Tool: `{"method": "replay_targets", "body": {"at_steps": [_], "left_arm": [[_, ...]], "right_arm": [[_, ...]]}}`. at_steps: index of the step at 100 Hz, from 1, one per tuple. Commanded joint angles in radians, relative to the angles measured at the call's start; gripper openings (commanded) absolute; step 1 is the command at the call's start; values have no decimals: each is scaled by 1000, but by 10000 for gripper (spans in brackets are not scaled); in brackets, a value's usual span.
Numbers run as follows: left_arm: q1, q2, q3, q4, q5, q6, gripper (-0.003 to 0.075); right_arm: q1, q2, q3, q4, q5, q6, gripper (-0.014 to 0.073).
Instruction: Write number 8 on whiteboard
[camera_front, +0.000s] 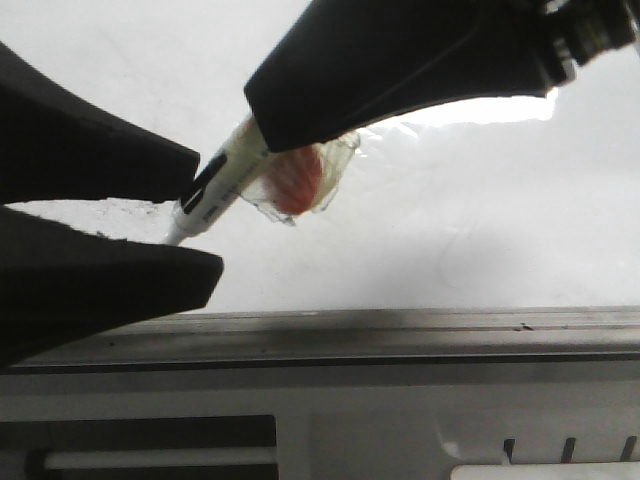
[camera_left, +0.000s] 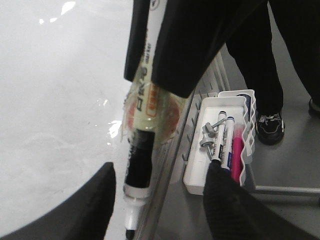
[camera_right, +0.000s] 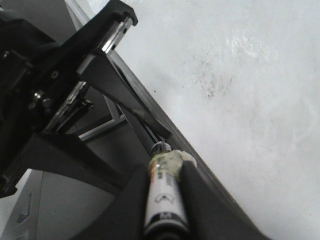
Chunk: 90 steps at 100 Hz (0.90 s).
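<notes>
My right gripper (camera_front: 265, 125) is shut on a white and black marker pen (camera_front: 215, 190) wrapped in a wad of clear tape with a red patch. The pen slants down over the whiteboard (camera_front: 450, 220), close to its grey edge rail (camera_front: 400, 335). Its tip (camera_left: 131, 232) points at the board beside the rail; I cannot tell whether it touches. My left gripper (camera_left: 160, 172) is open, its fingers either side of the pen (camera_left: 137, 165) without touching it. In the right wrist view the right gripper (camera_right: 164, 172) clamps the pen barrel (camera_right: 162, 195). The number 8 shows in no view.
A white tray (camera_left: 195, 170) hangs off the board's rail, holding markers (camera_left: 220, 142) and a pink pen (camera_left: 236, 150). A person's dark trouser leg and shoe (camera_left: 270, 127) stand beyond it. Faint grey specks (camera_right: 210, 85) mark the board.
</notes>
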Motion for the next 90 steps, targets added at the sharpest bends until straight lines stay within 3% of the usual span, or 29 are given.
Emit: {"method": "replay_targets", "body": {"at_steps": [1,17,39,60,90], "left_arm": [[-8,-27,-30,-28,-62,-82,426],[-8,-159,-30,-28,44,-230,417],[-8,-400,-30,-98,284,-240,417],[-8,-478,-30,-168,308,-240,401],[-8,-478,-30,-186,309,-240,386]], "right_arm": [[-6,-11,-32,4,-80,-6,-69],[-8,-11,-40,58,-78,-6,-69],[-71,-10,-125,99,-37,1,-58],[-207,61,-296,97,168,20,-58],[-305,160,-451,55,243,18,-58]]}}
